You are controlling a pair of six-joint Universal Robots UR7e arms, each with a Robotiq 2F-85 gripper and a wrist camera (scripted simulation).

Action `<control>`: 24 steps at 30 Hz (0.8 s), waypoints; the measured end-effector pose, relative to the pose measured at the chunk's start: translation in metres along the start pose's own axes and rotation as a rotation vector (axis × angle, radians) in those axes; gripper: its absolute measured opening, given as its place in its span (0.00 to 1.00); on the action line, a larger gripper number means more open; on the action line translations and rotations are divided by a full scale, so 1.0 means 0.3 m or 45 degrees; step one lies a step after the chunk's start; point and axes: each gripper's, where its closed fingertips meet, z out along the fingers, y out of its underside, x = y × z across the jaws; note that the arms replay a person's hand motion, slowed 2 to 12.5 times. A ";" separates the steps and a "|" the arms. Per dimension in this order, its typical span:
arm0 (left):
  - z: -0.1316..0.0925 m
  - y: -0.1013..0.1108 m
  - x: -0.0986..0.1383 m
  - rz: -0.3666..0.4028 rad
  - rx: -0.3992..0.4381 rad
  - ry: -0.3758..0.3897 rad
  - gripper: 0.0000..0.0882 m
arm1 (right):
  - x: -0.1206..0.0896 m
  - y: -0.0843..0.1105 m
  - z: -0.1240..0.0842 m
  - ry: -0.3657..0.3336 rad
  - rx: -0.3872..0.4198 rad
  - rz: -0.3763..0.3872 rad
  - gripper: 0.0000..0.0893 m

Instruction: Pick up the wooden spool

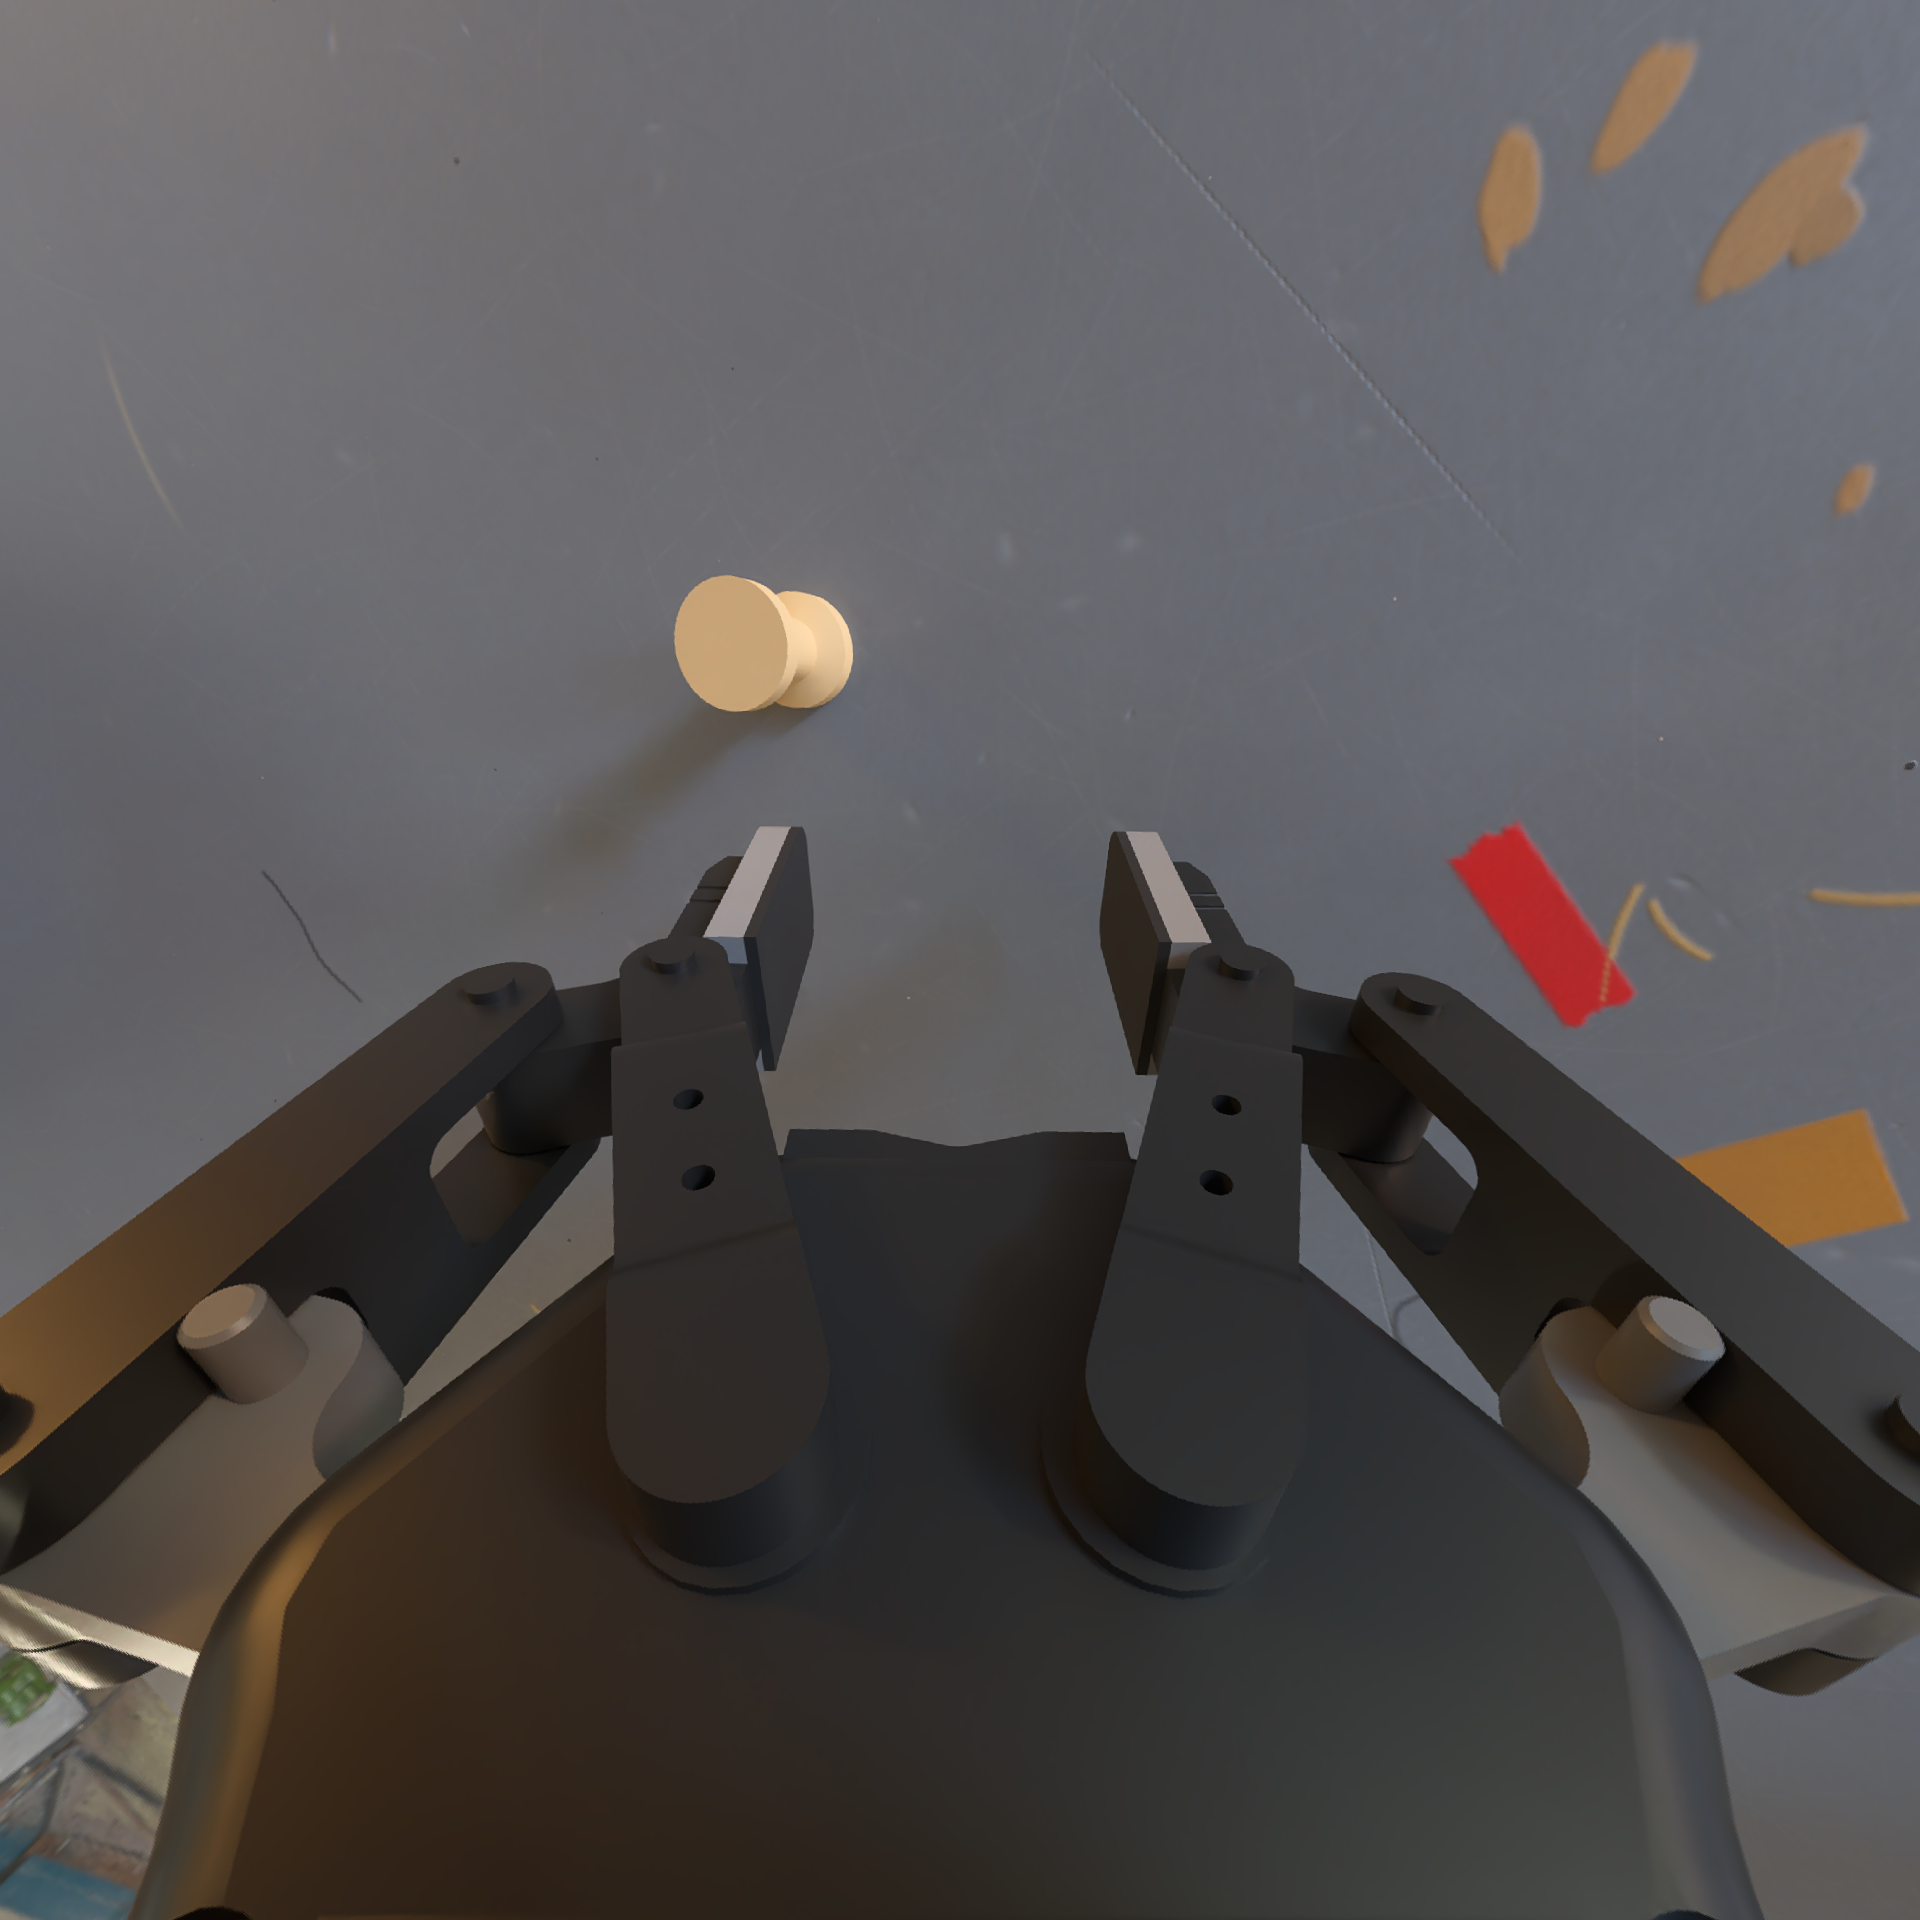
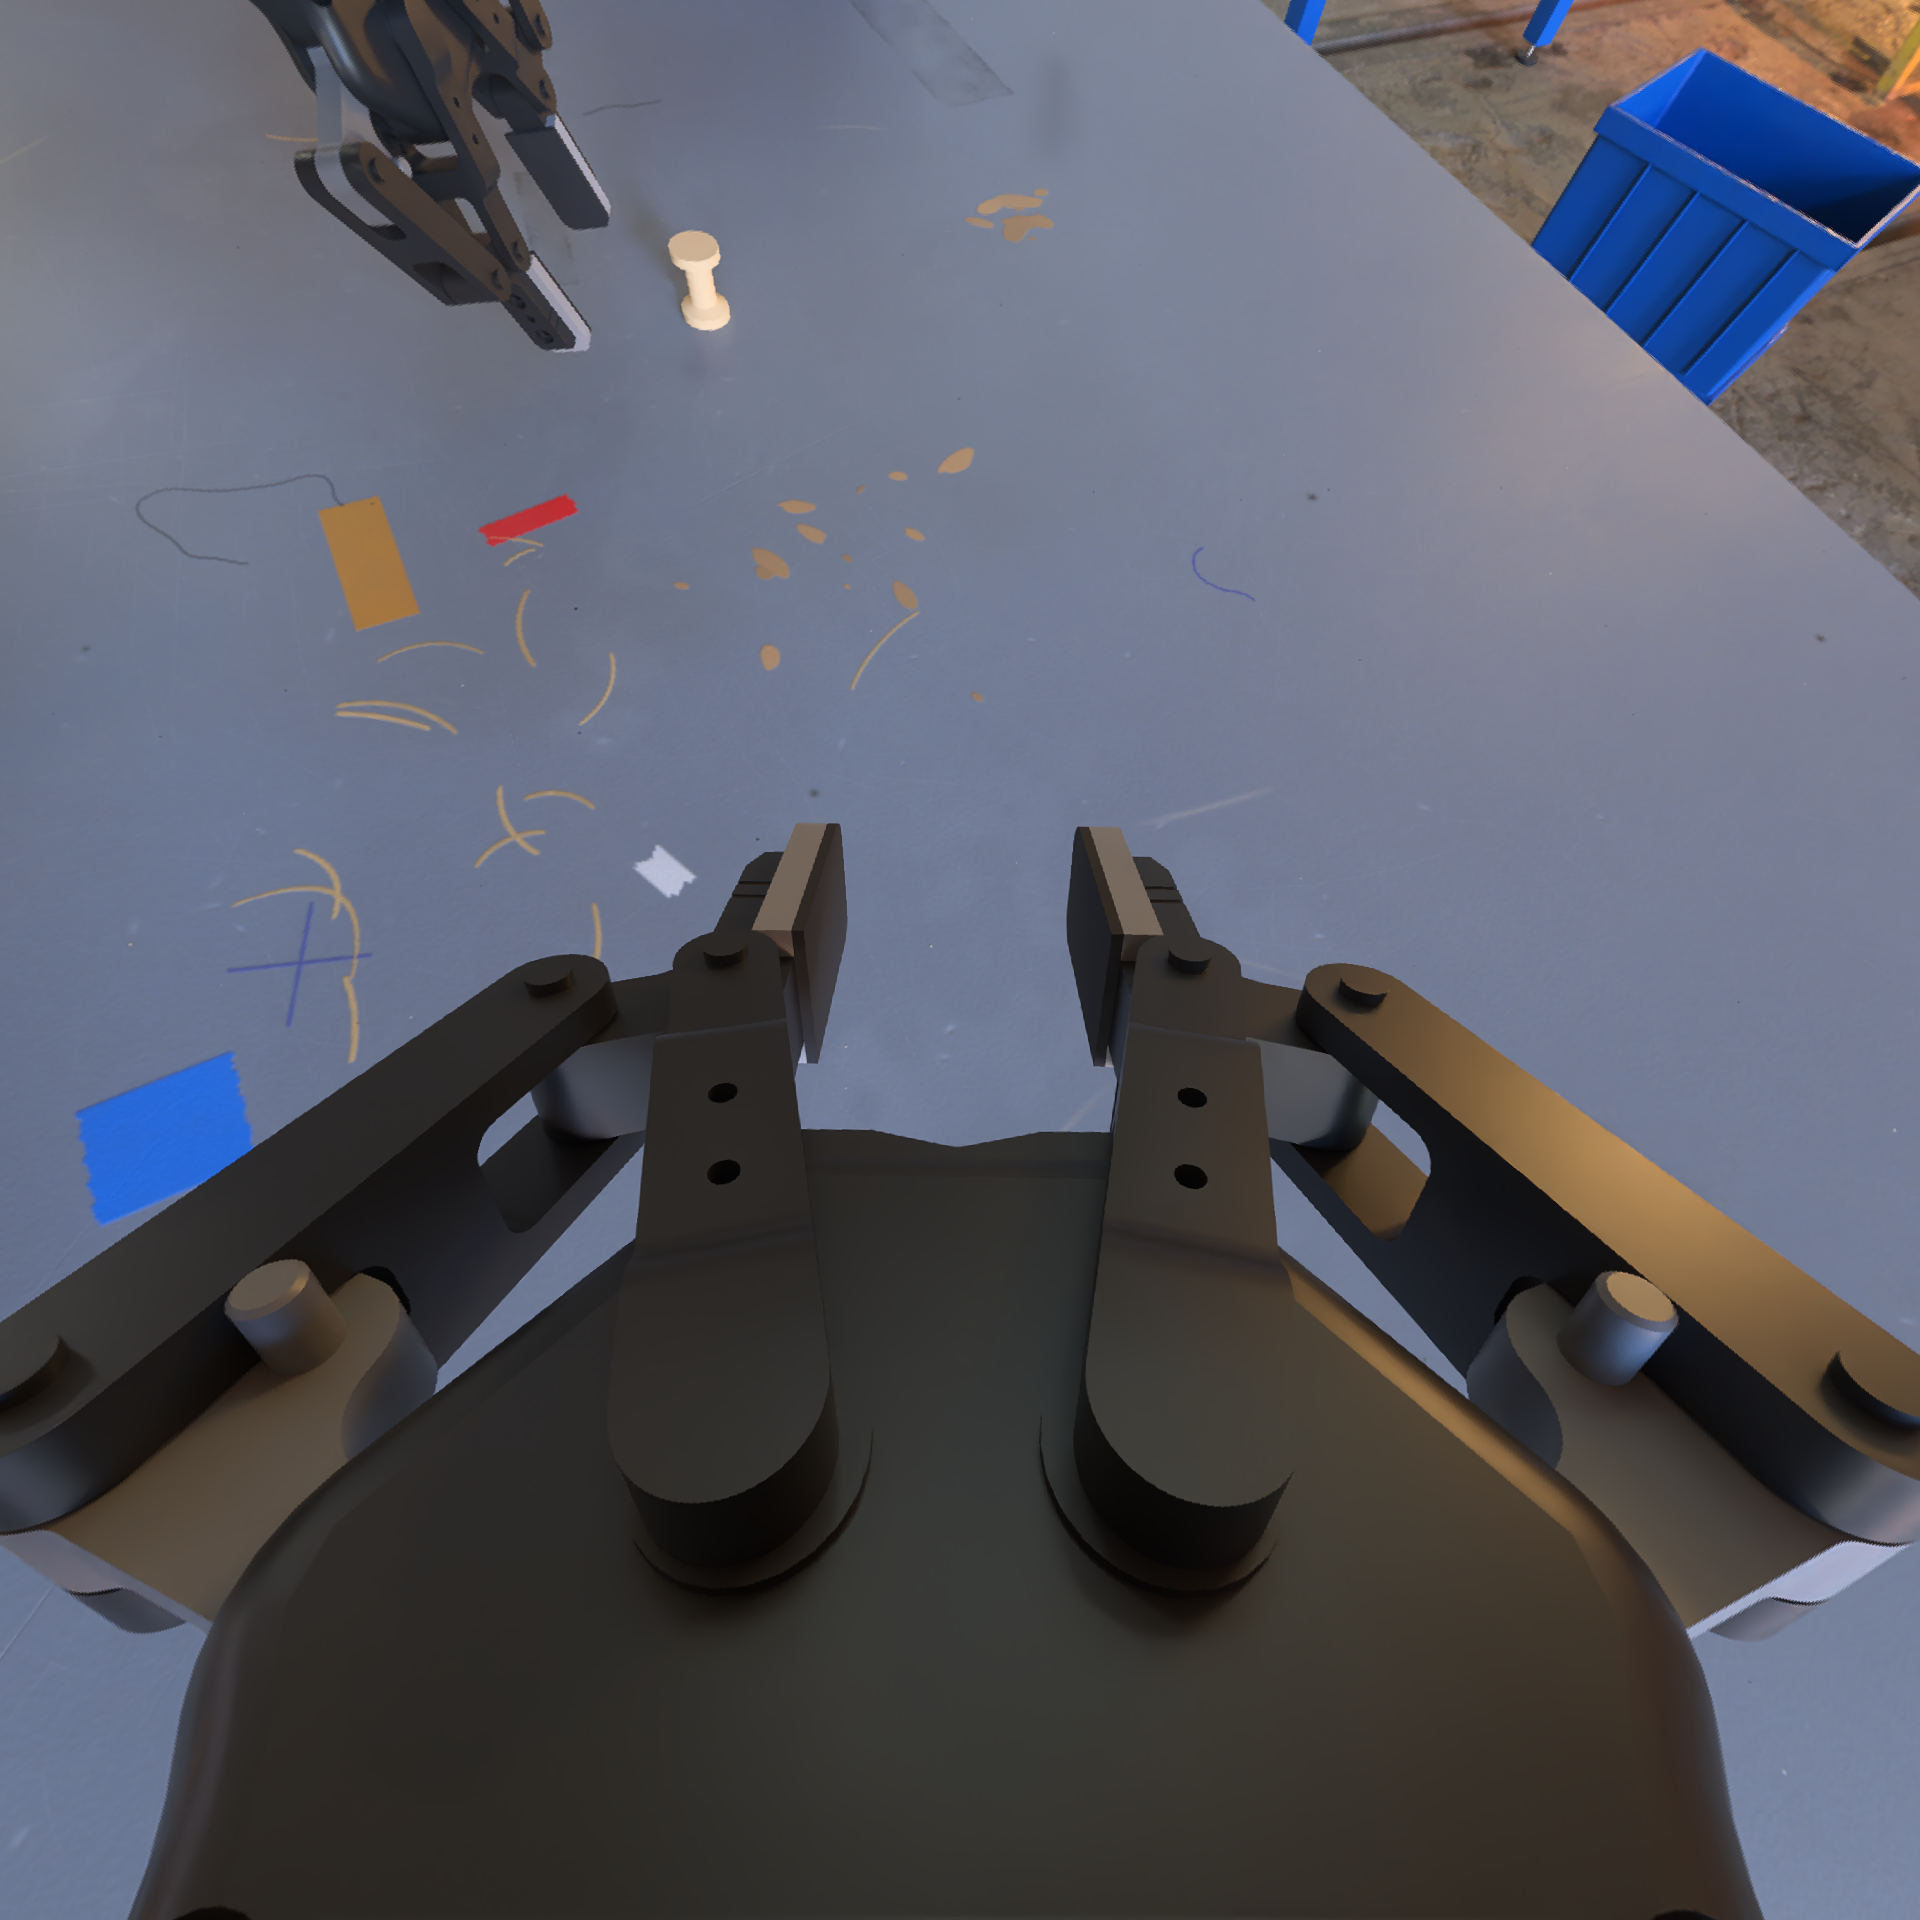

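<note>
Pale wooden spool [image 1: 762, 644], upright on the grey counter [image 1: 1039, 312]: light, rigid, best pinched at its narrow waist; both end effectors gape empty.

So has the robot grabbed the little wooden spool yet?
Not yet. Done: the left tool is open and close to the wooden spool, which stands upright on the grey table. In hand: lining up, since the spool sits ahead and a bit to one side of the fingers. Left: close on it and lift. The right tool is open, far off.
</note>
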 end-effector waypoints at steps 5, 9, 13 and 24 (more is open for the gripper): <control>0.000 -0.003 0.006 0.011 0.006 -0.001 0.57 | 0.001 0.001 0.000 0.000 0.000 0.002 0.44; 0.000 -0.011 0.007 0.019 0.021 -0.008 0.56 | 0.002 0.001 0.001 0.000 0.001 0.004 0.44; 0.001 -0.018 0.003 0.028 0.031 -0.022 0.55 | 0.002 0.001 0.002 -0.001 0.001 0.004 0.44; 0.007 -0.044 -0.014 0.007 0.056 -0.033 0.54 | 0.000 0.003 0.005 -0.002 -0.005 0.001 0.44</control>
